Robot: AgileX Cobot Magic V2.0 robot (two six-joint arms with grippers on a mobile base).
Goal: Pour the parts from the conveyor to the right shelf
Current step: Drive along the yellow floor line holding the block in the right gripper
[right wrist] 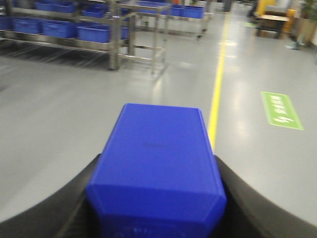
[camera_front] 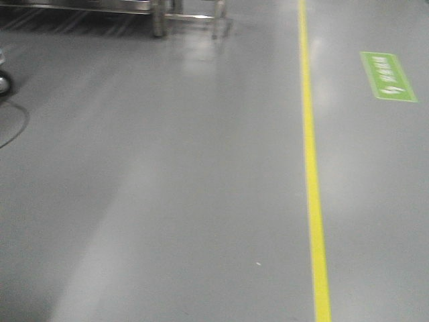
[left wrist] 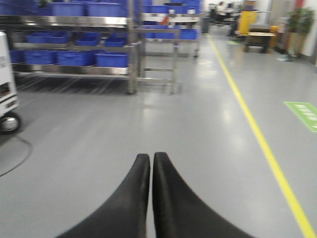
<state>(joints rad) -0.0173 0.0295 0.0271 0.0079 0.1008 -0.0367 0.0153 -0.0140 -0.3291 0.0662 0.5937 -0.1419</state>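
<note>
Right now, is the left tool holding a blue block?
No, the left tool is shut with nothing held in it.

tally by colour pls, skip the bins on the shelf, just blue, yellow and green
Blue: 1, the block
Yellow: 1, the floor line
Green: 1, the floor sign
Total: 3
</note>
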